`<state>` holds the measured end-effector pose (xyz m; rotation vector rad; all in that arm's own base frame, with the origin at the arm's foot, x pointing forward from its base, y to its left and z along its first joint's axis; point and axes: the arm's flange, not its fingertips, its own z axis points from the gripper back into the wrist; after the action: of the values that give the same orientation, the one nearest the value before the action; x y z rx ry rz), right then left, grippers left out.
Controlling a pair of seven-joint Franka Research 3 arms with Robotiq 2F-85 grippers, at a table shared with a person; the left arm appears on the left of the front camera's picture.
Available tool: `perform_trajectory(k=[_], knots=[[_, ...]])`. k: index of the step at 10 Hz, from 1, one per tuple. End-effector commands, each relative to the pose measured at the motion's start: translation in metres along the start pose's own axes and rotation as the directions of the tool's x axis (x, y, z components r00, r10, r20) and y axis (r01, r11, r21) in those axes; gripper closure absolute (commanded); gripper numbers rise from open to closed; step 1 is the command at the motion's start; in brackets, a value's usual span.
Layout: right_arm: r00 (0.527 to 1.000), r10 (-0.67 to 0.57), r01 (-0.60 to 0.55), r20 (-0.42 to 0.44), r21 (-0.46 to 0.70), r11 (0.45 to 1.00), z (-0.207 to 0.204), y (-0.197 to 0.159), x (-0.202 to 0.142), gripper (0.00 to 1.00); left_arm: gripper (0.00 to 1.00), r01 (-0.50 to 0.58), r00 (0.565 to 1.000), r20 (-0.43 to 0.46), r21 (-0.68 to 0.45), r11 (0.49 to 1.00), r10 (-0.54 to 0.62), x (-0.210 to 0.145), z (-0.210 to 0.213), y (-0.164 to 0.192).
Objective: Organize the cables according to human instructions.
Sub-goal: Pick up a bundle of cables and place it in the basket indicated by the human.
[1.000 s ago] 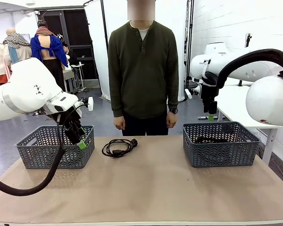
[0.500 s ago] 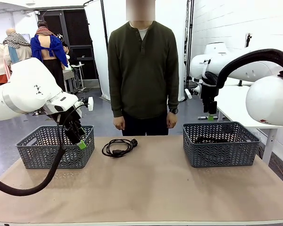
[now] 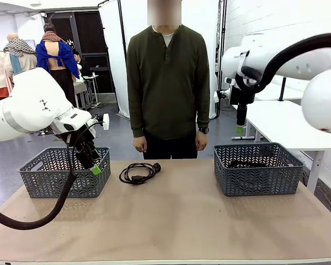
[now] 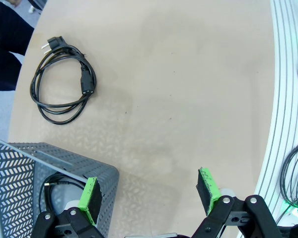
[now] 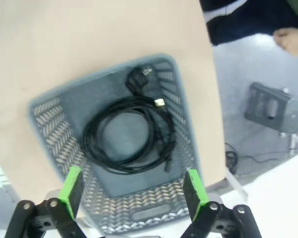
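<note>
1. The left gripper [image 4: 149, 191] is seen with its jaws spread wide and nothing between them; it is held well above the table, over the near corner of the left basket [image 3: 44, 178]; one green pad is seen over that corner, the other over the bare table [image 3: 182, 221].
2. The right gripper [image 5: 133, 187] is likewise spread wide and empty; it is held high above the right basket [image 3: 257, 176], pointing down into it.
3. A first cable [image 5: 126, 139] is laid coiled on the floor of the right basket.
4. A second cable [image 4: 52, 186] is partly seen inside the left basket.
5. A third cable [image 3: 138, 173] is left coiled on the table between the baskets, nearer the left one, touched by nothing.
6. A person [image 3: 166, 83] is stood at the far edge, hands hung at the sides.
</note>
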<state>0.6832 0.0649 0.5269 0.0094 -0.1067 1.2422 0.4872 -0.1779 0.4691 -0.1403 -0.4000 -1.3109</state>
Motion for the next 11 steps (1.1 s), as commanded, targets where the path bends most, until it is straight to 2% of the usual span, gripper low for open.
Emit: perform_trajectory(k=[1,4,7,9,10,11], knots=[[0.992,-0.046,0.043,0.115,0.033,0.999,-0.004,0.058,-0.021,0.00,0.00,-0.001,1.000,0.000,0.001,1.000,0.001,0.000,0.001,0.000],[0.976,-0.050,0.051,0.210,0.002,0.999,-0.015,0.123,-0.029,0.00,0.00,-0.001,1.000,0.000,0.001,1.000,0.001,0.000,0.001,0.000],[0.974,0.020,-0.018,0.224,-0.011,1.000,-0.036,0.170,-0.016,0.00,0.00,-0.001,1.000,0.000,0.001,1.000,0.001,0.000,0.001,0.000],[0.972,0.094,-0.094,0.214,-0.009,0.996,-0.044,0.184,-0.011,0.00,0.00,-0.001,1.000,0.000,0.001,1.000,0.001,0.000,0.001,0.000],[0.983,-0.005,0.003,0.186,0.013,1.000,-0.034,0.170,-0.008,0.00,0.00,-0.001,1.000,0.000,0.001,1.000,0.001,0.000,0.001,0.000],[0.983,-0.005,0.003,0.186,0.013,1.000,-0.034,0.170,-0.008,0.00,0.00,-0.001,1.000,0.000,0.001,1.000,0.001,0.000,0.001,0.000]])
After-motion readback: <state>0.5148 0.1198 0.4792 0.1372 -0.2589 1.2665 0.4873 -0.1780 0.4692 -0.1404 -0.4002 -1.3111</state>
